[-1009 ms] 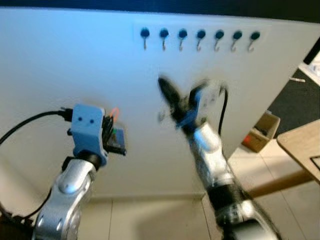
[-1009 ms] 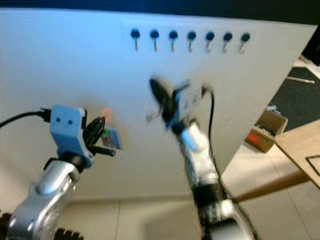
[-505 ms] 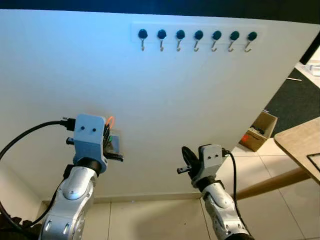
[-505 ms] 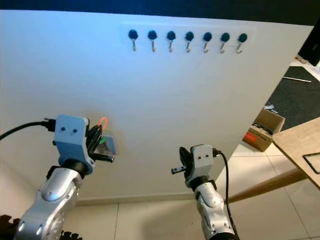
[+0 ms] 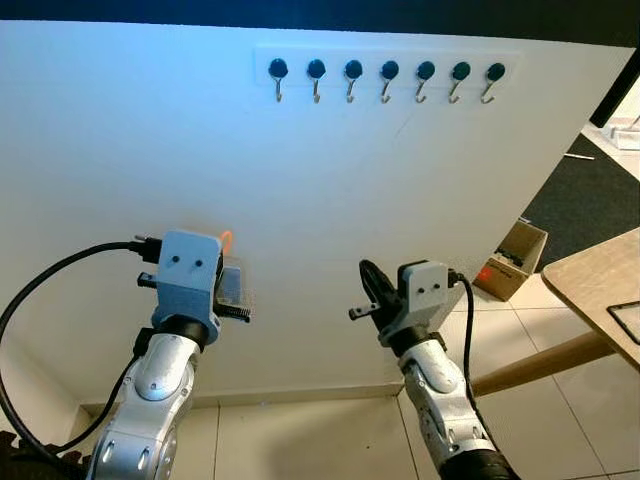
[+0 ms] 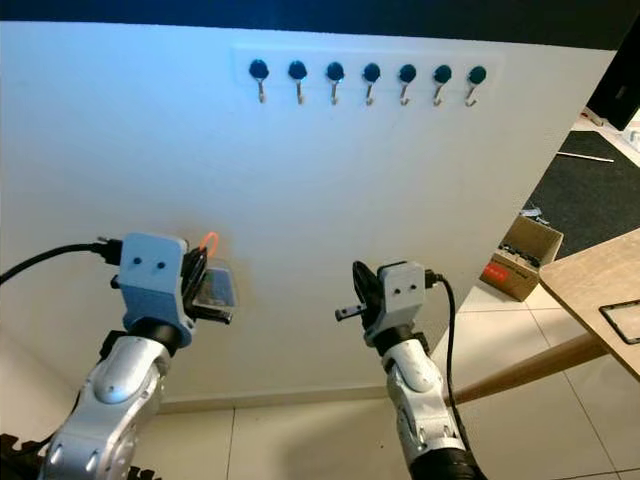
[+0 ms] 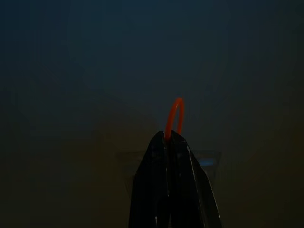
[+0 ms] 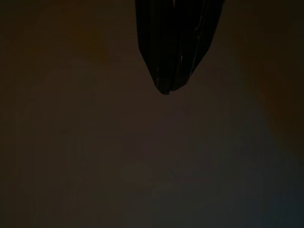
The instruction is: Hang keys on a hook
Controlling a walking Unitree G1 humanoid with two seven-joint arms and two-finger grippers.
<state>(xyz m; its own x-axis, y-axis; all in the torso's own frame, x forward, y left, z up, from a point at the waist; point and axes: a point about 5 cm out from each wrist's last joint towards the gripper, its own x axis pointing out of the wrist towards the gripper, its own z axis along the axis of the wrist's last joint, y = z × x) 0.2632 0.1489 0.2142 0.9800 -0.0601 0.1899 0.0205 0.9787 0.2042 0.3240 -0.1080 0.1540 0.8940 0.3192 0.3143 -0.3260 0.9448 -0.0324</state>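
A row of several dark-knobbed hooks (image 5: 387, 78) sits high on the white wall. My left gripper (image 5: 222, 272) is raised in front of the wall well below and left of the hooks, shut on the keys (image 5: 231, 285). Their orange ring (image 7: 175, 116) sticks out past the closed fingertips, and a dark tag hangs beside them. My right gripper (image 5: 368, 285) is held up lower right of centre, its fingers (image 8: 171, 42) pressed together with nothing between them.
A wooden table edge (image 5: 600, 290) juts in at the right, with a diagonal wooden leg (image 5: 530, 365) below. A cardboard box (image 5: 512, 258) stands on the tiled floor by the wall. A black cable (image 5: 50, 290) loops from my left wrist.
My right arm has dropped from up near the hooks to a low spot right of centre. The left gripper with the keys has stayed about where it was.
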